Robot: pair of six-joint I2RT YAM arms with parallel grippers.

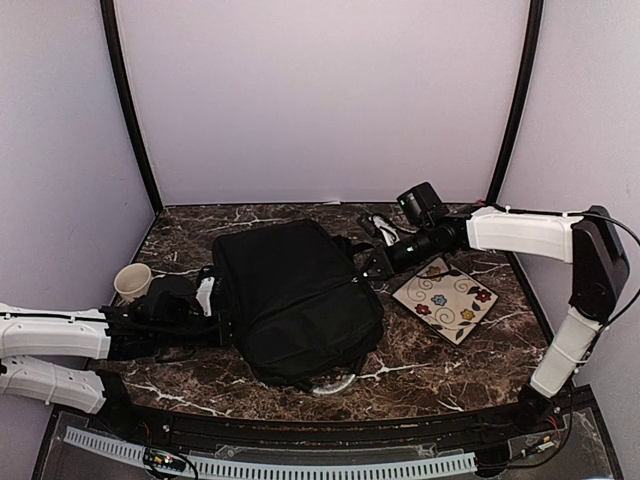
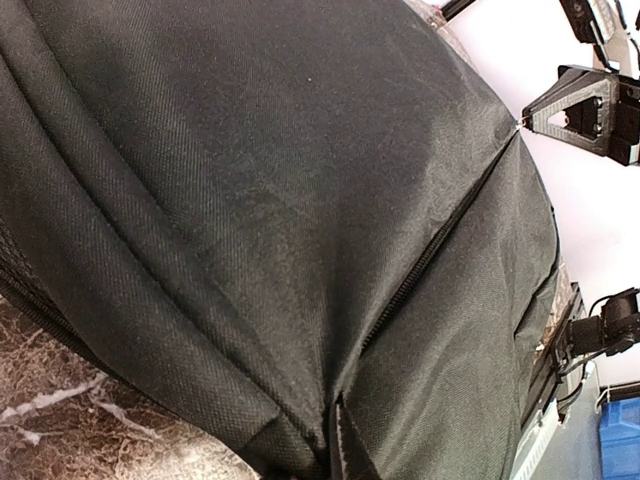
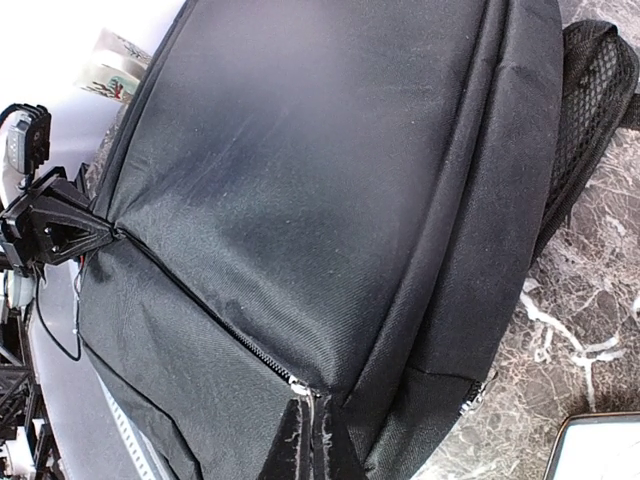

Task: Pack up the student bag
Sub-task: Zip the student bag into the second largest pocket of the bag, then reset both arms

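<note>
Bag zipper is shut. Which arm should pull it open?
Right. The right gripper pinches the student bag at what looks like the zipper slider; the left gripper holds the far end, fit to anchor.

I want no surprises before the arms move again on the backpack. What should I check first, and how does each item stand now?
1. Left gripper holds the student bag: ok, pinched shut on its edge.
2. Right gripper holds the opposite edge: ok, pinched shut.
3. Zipper open for packing: not ok, it looks closed along its visible length.
4. Cup clear of the left arm: cannot tell, it stands very close.
5. Flowered plate clear of the bag: ok, bare table shows between them.
</note>
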